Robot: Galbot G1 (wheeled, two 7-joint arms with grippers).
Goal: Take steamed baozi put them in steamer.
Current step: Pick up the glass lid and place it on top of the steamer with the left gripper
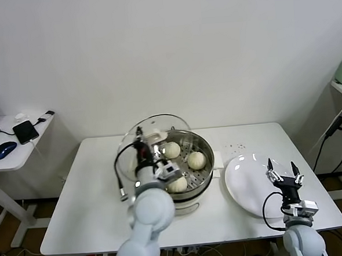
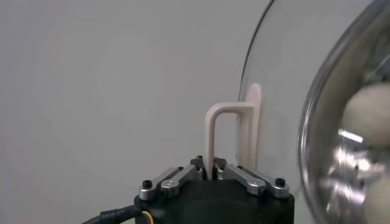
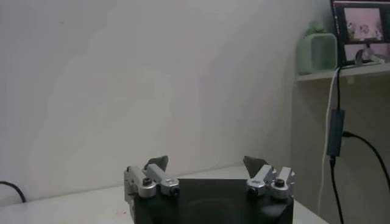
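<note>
With buns (image 1: 196, 159) loaded in the steamer (image 1: 204, 143) and the plate (image 1: 244, 181) bare, the left end effector (image 2: 214, 170) grips the lid handle (image 2: 228, 131) while the right end effector (image 1: 283, 171) stands open.

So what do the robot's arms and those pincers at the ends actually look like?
Both arms are smooth, rounded, pale grey-white shells. The left pincer and the right pincer each have a black body, with silver metal links fixed by dark screws and short dark pointed fingertips. A black cable loops along each wrist, and a thin yellow wire shows at the base of the left one.
</note>
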